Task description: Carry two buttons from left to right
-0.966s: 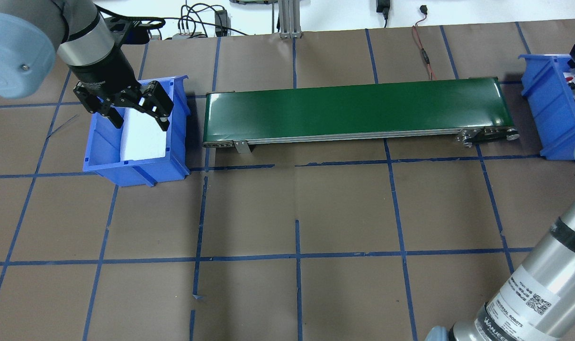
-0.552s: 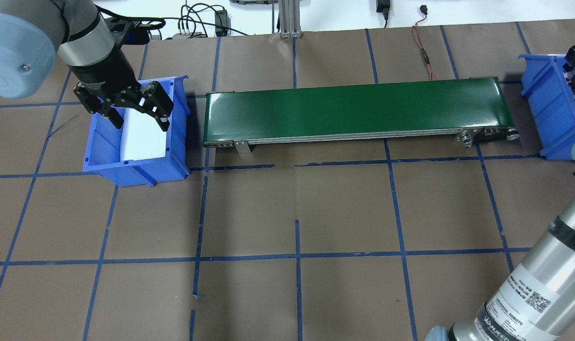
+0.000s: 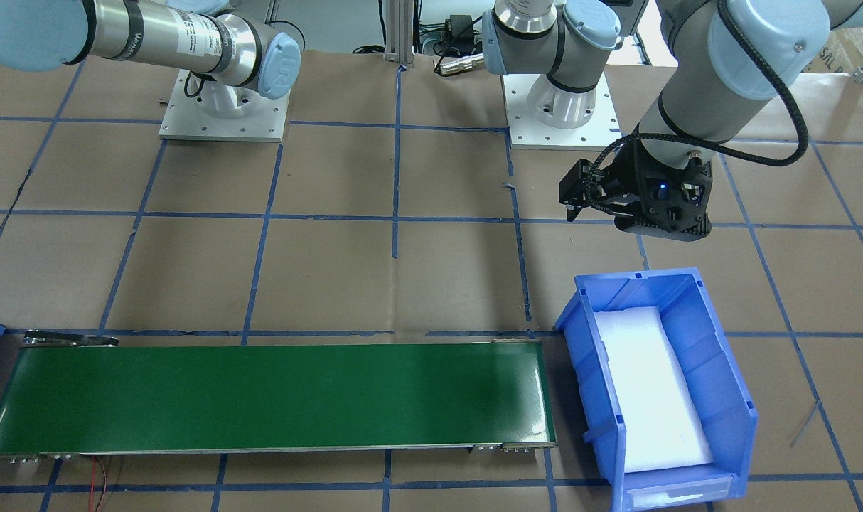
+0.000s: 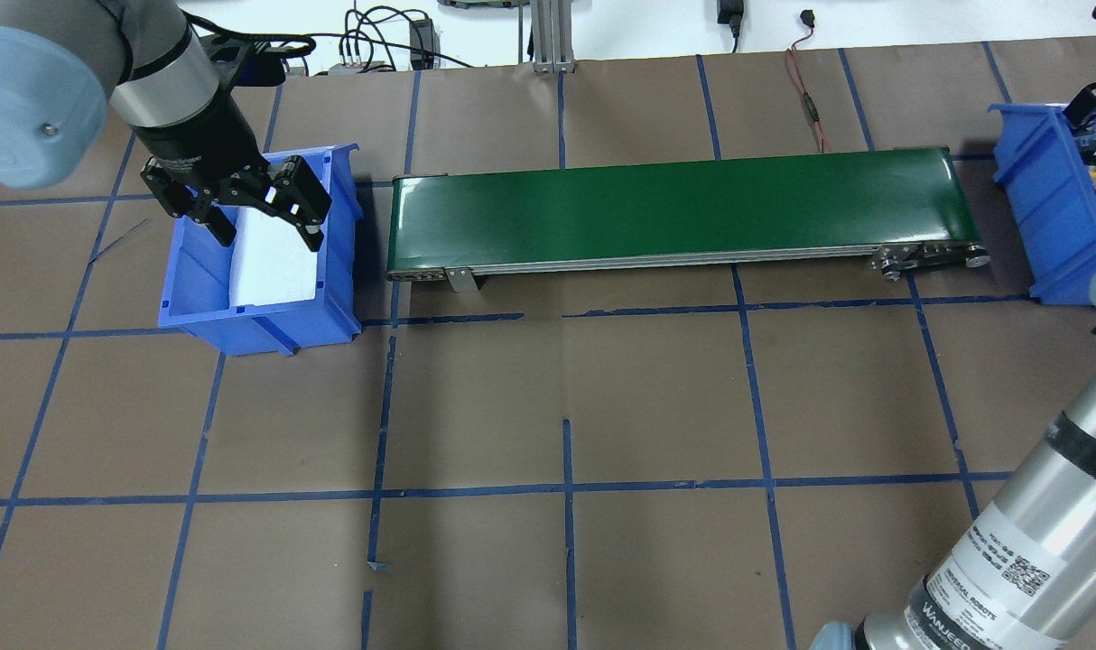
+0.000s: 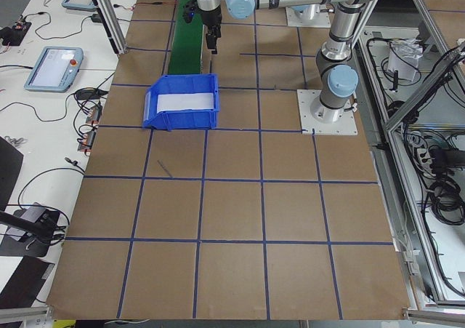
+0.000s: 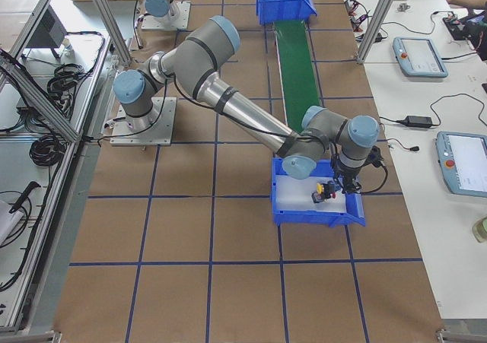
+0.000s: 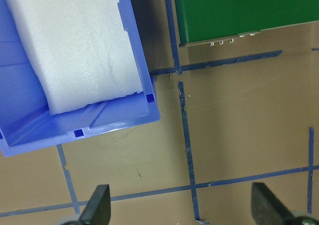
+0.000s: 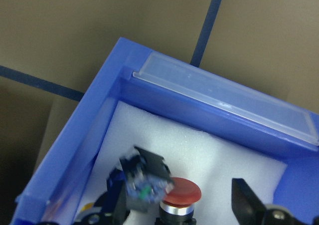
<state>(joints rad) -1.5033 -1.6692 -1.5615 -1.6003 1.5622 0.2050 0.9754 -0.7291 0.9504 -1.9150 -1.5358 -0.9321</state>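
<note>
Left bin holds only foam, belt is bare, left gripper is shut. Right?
Not quite. The left gripper is open, not shut: the left wrist-mounted view shows its jaws standing wide apart. The rest holds: in the exterior front-facing view the left bin holds only white foam, and the green belt is bare.

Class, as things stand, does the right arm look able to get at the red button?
Probably yes. The right gripper hangs open over the blue bin, and the red button lies uncovered on the white foam between its fingers; a blurred black part sits close beside it.
</note>
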